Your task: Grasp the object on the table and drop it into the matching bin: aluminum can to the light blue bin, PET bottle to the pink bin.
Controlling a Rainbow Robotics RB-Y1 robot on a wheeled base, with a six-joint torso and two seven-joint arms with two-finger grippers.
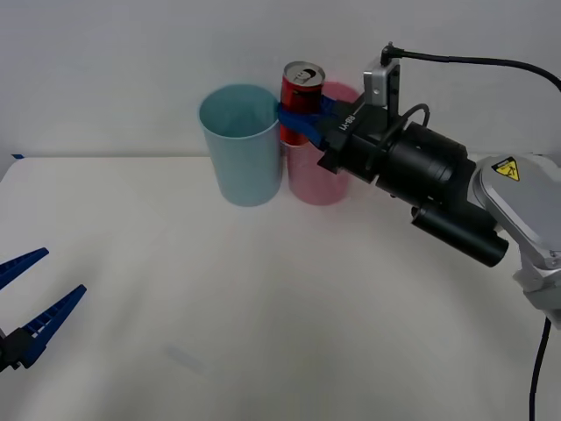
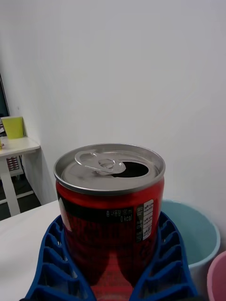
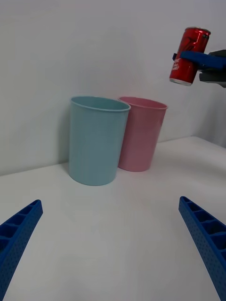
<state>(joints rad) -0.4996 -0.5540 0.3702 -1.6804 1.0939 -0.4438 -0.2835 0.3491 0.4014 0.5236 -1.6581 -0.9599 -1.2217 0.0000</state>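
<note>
the right arm and its load hide much of the pink bin [image 1: 308, 180] on the table [image 1: 263, 316], which touches the light blue bin [image 1: 240, 145]. the right gripper [image 1: 302, 114] clamps the aluminum can [image 1: 301, 88] in the air, above the bins (slightly tilted). the left gripper [image 1: 26, 298] hovers low at the table's near left, fingers spread wide.

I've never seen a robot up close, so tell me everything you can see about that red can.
The red can is a small metal cylinder with a silver top, its pull-tab opening already punched open. It has a black band and fine print on its side. It stands roughly upright in the air, clamped between the right hand's blue ribbed fingers, above the pink bin, beside the light blue bin.
</note>
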